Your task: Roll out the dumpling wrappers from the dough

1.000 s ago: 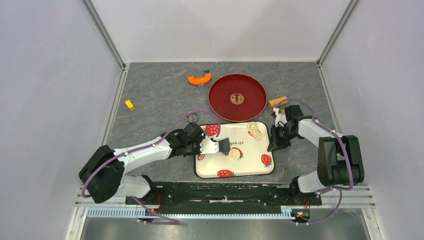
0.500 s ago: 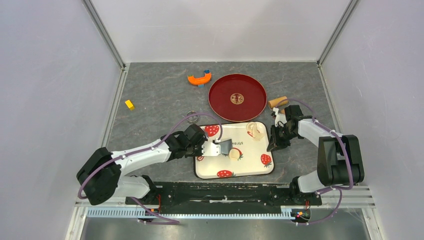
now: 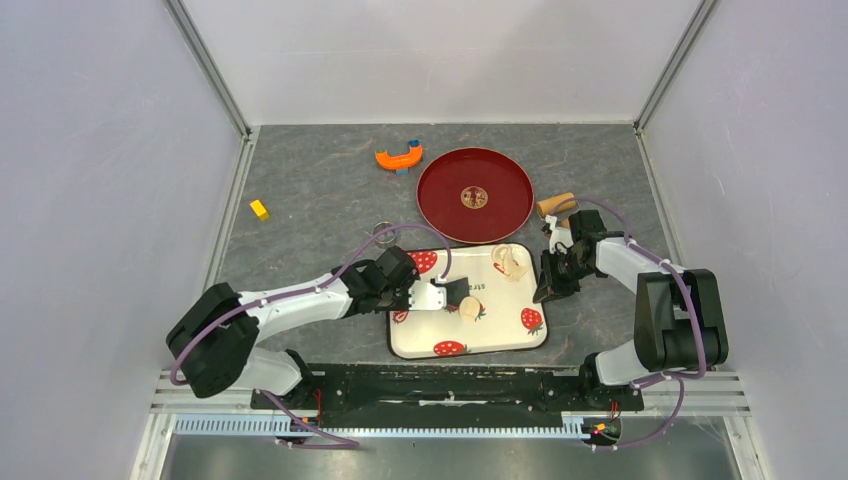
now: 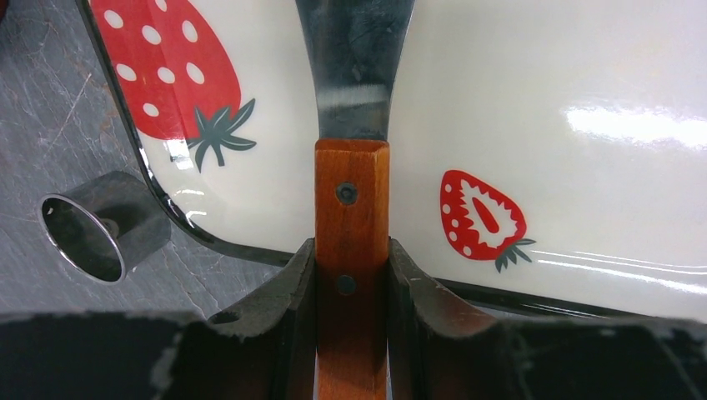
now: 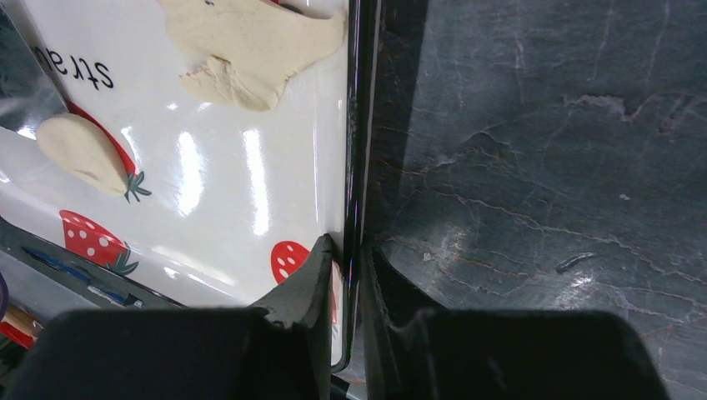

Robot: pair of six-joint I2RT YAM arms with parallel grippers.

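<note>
Scraper (image 4: 352,167) blade cut by top edge; wrapper (image 5: 250,42) likewise; roller (image 3: 553,205) seemingly part-hidden behind right arm (image 3: 625,260)

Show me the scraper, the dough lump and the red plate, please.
scraper (image 4: 351,208): left wrist view, on its wooden handle.
dough lump (image 5: 79,154): right wrist view, on its middle.
red plate (image 3: 445,205): top view, on its bare floor.

Grey table (image 3: 320,190) carries a tray (image 3: 470,352), red plate (image 3: 445,205) just behind it, orange piece (image 3: 399,157), yellow block (image 3: 260,209), roller (image 3: 555,205) and what may be a metal ring (image 3: 383,235)
</note>
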